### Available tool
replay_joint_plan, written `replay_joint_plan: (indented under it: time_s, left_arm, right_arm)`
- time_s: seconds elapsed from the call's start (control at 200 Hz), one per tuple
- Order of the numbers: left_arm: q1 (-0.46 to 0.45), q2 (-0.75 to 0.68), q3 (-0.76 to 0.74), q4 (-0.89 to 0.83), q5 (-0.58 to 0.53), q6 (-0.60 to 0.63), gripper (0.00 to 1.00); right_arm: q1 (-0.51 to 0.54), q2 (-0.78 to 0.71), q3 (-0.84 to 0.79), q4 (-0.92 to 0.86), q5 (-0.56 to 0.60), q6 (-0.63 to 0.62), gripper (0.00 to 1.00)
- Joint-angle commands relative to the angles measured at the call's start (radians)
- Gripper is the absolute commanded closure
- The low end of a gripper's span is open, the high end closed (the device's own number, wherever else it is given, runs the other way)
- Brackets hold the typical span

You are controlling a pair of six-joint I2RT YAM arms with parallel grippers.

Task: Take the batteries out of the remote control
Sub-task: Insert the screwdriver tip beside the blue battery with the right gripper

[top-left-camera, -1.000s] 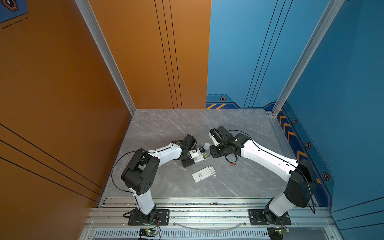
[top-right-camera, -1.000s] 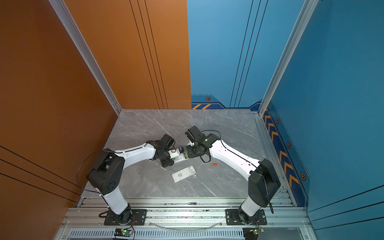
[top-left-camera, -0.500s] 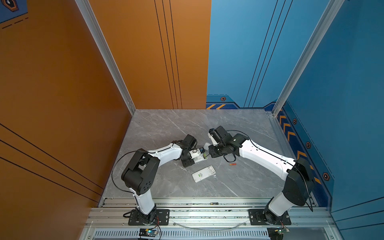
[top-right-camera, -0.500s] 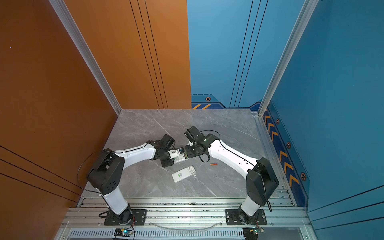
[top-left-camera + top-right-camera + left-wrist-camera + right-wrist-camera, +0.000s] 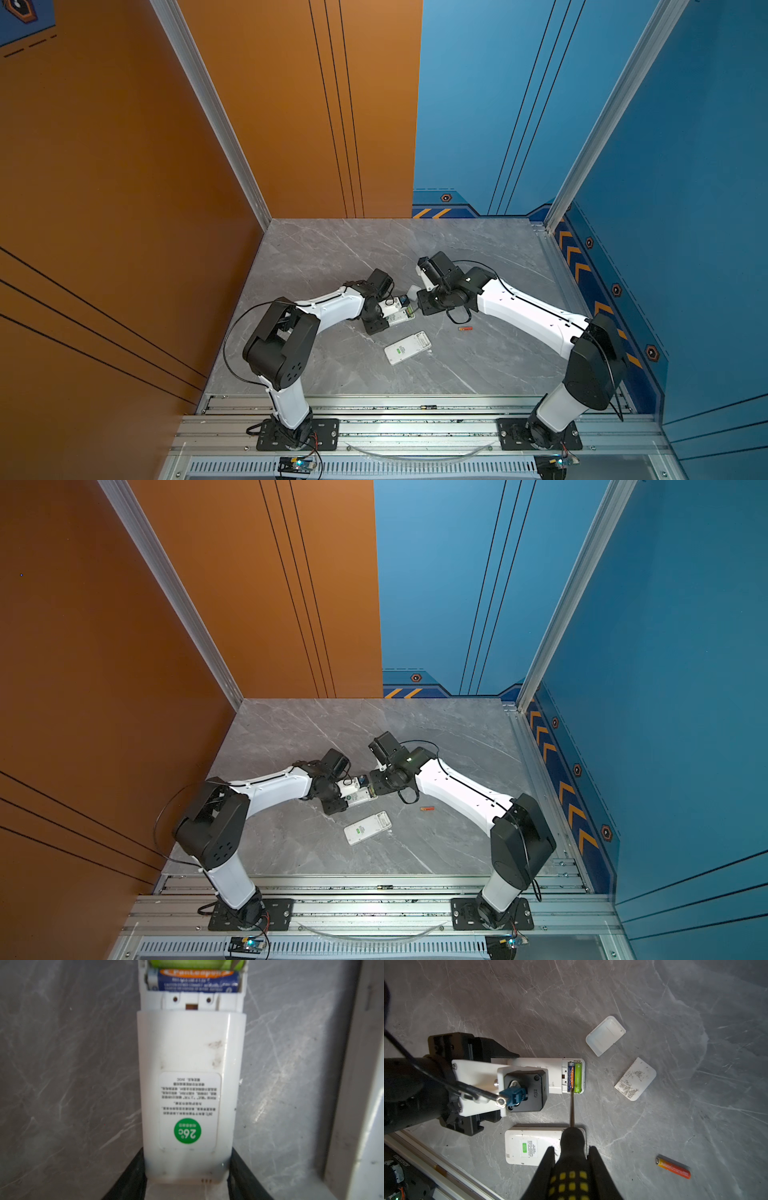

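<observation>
Editor: Batteries (image 5: 572,1076), located where, exactly?

Stringer: Sit side by side in the open bay at one end of the white remote (image 5: 556,1073). In the inner slot, blue battery (image 5: 197,981); against the end wall, green battery (image 5: 578,1077). Outside the bay, orange-red battery (image 5: 673,1167), loose on the grey marbled table (image 5: 675,1022), well apart from everything else.

Editor: Held how?

Stringer: Clamped at the label end by the left gripper (image 5: 187,1169), one finger pressed to each long side. Pinched tight in the right gripper (image 5: 572,1167): the black-and-yellow handle of a screwdriver (image 5: 572,1111). Points at the bay, tip at the end of the blue battery, right by the green one.

Editor: Anything else worth a line?

Stringer: Second remote (image 5: 407,348), lying label up near the held one, on the side toward the front rail. Two white lids off, lying past the bay end and apart from each other: clean cover (image 5: 605,1035), scuffed cover (image 5: 635,1079). Seen near mid-table in both top views, arms meeting over the held remote.
</observation>
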State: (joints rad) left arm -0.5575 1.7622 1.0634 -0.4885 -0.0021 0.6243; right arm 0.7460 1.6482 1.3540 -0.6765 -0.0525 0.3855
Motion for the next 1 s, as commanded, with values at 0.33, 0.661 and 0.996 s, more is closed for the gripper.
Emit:
replay_joint_plan:
  time_s: [0.33,0.661,0.996]
  left_arm:
    - [-0.019,0.05,0.001,-0.013,0.004,0.006,0.9]
    - [-0.018,0.054,0.003,-0.013,0.007,0.008,0.9]
    - [-0.017,0.062,0.011,-0.014,0.01,0.009,0.9]
  right_arm:
    - [-0.006,0.008,-0.012,0.001,-0.032,0.009,1.0]
    - [-0.018,-0.005,-0.036,-0.014,-0.011,0.006,1.0]
    - [-0.023,0.009,-0.027,-0.019,-0.012,0.0,1.0]
